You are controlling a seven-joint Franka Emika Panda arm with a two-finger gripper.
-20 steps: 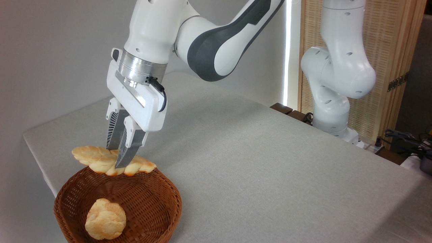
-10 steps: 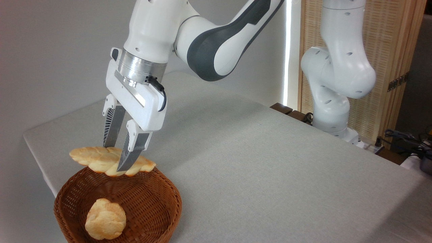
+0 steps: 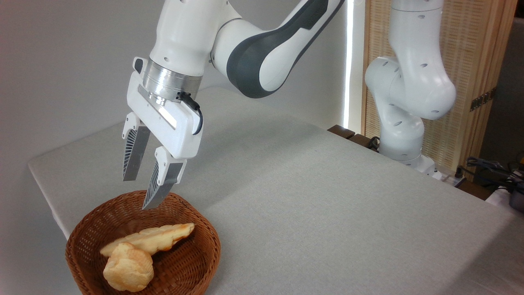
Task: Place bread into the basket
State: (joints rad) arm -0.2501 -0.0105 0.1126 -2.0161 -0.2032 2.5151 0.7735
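- Lying inside the basket (image 3: 192,254), the bread (image 3: 155,239) sits below the tool (image 3: 139,193) and apart from it, with open air between the fingertips and the pastry.
- Its right pointed end rests up against the inner wall of the basket on the right side, so the loaf is tilted, rising from lower left to upper right.
- Its lower left end touches, and is partly hidden by, a rounder lumpy bun (image 3: 127,267) that sits in the basket bottom nearer the camera.
- The tool hangs over the far rim of the basket, its two fingers spread apart with nothing between them; the nearer fingertip overlaps the basket's far rim in this view.
- The bread is long and flat, pale yellow with golden-orange toasted edges and a ridged, lobed surface.
- The bun is pale and bumpy, browned toward its underside.
- The basket is round, bowl-shaped, of tightly woven reddish-brown wicker, wider than the bread is long; it stands at the near left corner of the bench (image 3: 311,196).
- The bench is covered in a light grey, finely textured cloth.
- The tool's fingers (image 3: 132,153) are ribbed grey wedges tapering to points, mounted on a smooth white housing under a metal wrist ring.
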